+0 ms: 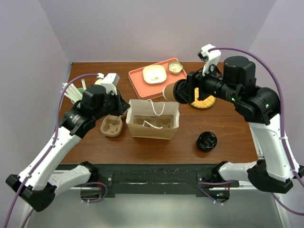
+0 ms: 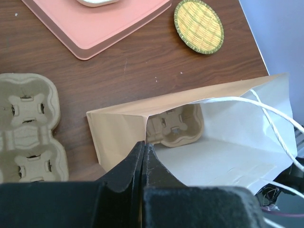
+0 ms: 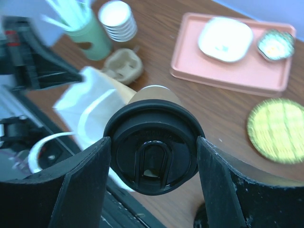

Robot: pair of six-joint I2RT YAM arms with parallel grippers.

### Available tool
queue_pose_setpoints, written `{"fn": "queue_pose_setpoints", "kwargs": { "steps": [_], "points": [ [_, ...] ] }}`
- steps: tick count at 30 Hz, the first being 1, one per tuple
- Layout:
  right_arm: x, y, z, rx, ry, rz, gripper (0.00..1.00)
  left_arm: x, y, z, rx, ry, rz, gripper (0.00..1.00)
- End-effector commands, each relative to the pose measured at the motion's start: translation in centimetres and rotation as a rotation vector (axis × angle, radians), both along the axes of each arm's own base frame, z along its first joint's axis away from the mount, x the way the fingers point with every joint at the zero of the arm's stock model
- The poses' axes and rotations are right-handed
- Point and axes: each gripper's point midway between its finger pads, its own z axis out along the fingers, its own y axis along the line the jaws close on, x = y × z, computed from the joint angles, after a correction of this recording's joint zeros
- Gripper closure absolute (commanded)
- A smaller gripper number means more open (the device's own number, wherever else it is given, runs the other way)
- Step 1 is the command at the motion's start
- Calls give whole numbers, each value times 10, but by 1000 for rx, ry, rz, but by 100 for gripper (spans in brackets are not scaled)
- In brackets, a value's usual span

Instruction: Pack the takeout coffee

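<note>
The takeout coffee [image 1: 169, 91], a brown cup with a round black lid [image 3: 151, 145], lies tilted on its side in the air in my right gripper [image 1: 183, 91]. The fingers [image 3: 88, 183] are shut on the lid's two sides. It hangs just above the far right rim of the open brown paper bag [image 1: 153, 119]. My left gripper [image 2: 143, 145] is shut on the bag's left rim [image 2: 118, 137] and holds the mouth open. A pulp cup carrier [image 2: 178, 124] lies inside the bag.
A second pulp carrier [image 1: 112, 126] lies left of the bag. A squat black round piece [image 1: 207, 141] sits at the front right. A pink tray [image 1: 142, 76] with dishes, a woven coaster [image 1: 205, 101], a stack of paper cups [image 3: 118, 19] and a green straw holder [image 3: 90, 33] stand behind.
</note>
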Motion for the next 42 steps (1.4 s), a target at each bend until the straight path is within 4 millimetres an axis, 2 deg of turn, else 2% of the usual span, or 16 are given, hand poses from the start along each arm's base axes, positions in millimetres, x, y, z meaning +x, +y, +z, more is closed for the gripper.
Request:
{"fn": "queue_pose_setpoints", "kwargs": {
  "steps": [1, 4, 11, 14, 19, 22, 24, 25, 26, 27, 28, 29, 33, 36, 38, 42],
  "points": [
    [-25, 27, 42, 152, -117, 188, 39, 4, -6, 24, -45, 2, 17, 100],
    [-37, 35, 36, 144, -100, 254, 40, 6, -9, 28, -56, 6, 16, 100],
    [-65, 53, 6, 81, -22, 360, 39, 10, -11, 35, -60, 4, 18, 100],
    [-73, 57, 4, 63, -19, 375, 39, 11, -12, 34, -60, 13, 18, 100],
    [-78, 60, 2, 37, -26, 385, 40, 11, -14, 35, -66, 17, 16, 100],
    [-76, 70, 2, 7, -45, 382, 42, 11, -14, 37, -75, -12, 6, 100],
    [-73, 81, -2, -31, -66, 378, 42, 11, -13, 43, -90, -53, 6, 100],
    [-74, 85, 0, -41, -79, 381, 42, 10, -12, 38, -85, -53, 2, 100],
    [-78, 99, -7, -72, -77, 410, 42, 11, -12, 38, -86, -58, 3, 100],
    [-73, 100, -9, -107, -100, 378, 42, 10, -11, 37, -87, -58, 7, 100],
    [-74, 105, -4, -114, -118, 376, 42, 9, -12, 37, -86, -57, 2, 100],
    [-77, 116, -8, -138, -128, 392, 42, 9, -12, 36, -88, -57, 1, 100],
    [-64, 124, -6, -207, -201, 318, 43, 6, -8, 33, -93, -76, 6, 100],
    [-61, 132, 4, -205, -238, 319, 43, 5, -8, 30, -93, -69, 10, 100],
    [-63, 136, 19, -168, -262, 321, 44, 4, -8, 27, -94, -60, 8, 100],
    [-66, 143, 30, -127, -266, 334, 44, 3, -7, 27, -99, -66, 9, 100]
  ]
}}
